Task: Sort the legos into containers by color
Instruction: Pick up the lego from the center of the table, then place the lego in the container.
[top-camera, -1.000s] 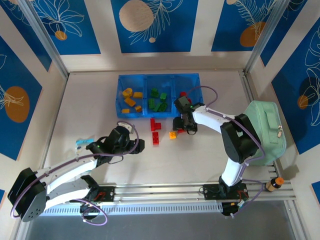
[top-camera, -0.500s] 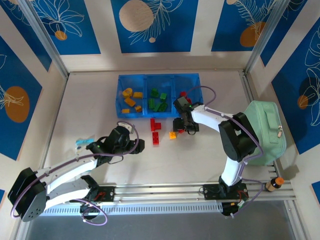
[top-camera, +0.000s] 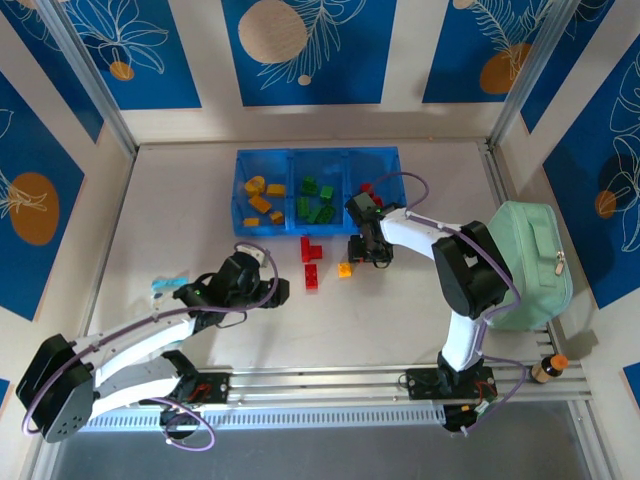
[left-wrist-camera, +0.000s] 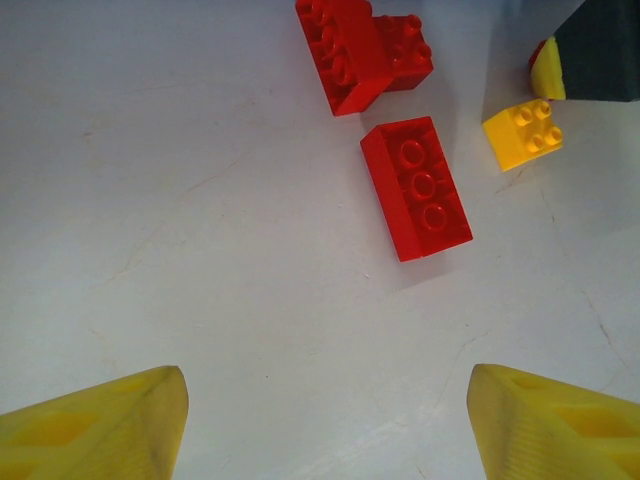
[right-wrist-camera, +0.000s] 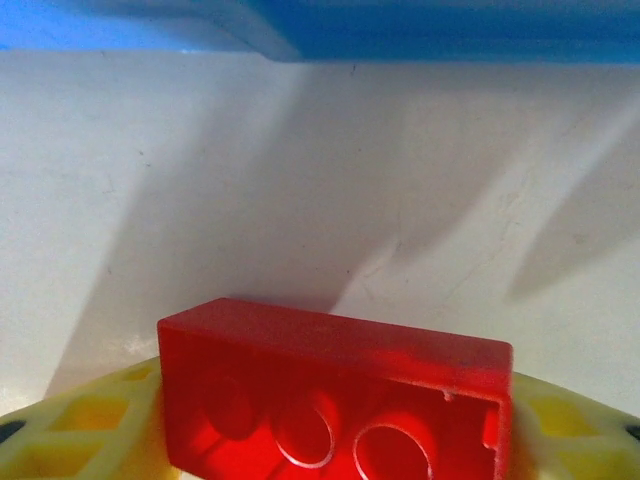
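While I watch the overhead feed, the right end effector (top-camera: 369, 256) sits low over the counter (top-camera: 180, 200), just in front of the containers (top-camera: 316, 153) and near the divider between the middle and right compartments. On its wrist camera a red lego (right-wrist-camera: 335, 385) fills the gap between the yellow fingers (right-wrist-camera: 70, 435). Both pads look pressed against its ends, so I read this end effector as clenched on that brick. Whether the brick is clear of the counter I cannot tell. The blue wall of the containers runs across the top of that same view, close ahead. The left end effector (left-wrist-camera: 325, 400) hangs over bare counter on the left side, released, its jaws spread wide with nothing between them. Ahead of it lie a loose red brick (left-wrist-camera: 416, 187), a red cluster (left-wrist-camera: 360, 45) of joined pieces just beyond, and a small yellow brick (left-wrist-camera: 522, 133) off to the right — all well apart from its fingertips. Inside the tray, orange-yellow legos (top-camera: 262, 195) lie in the left compartment, green legos (top-camera: 315, 202) in the middle and a red piece (top-camera: 366, 187) in the right one. A pale green pouch (top-camera: 530, 262) rests at the counter's right edge, beside the right arm.
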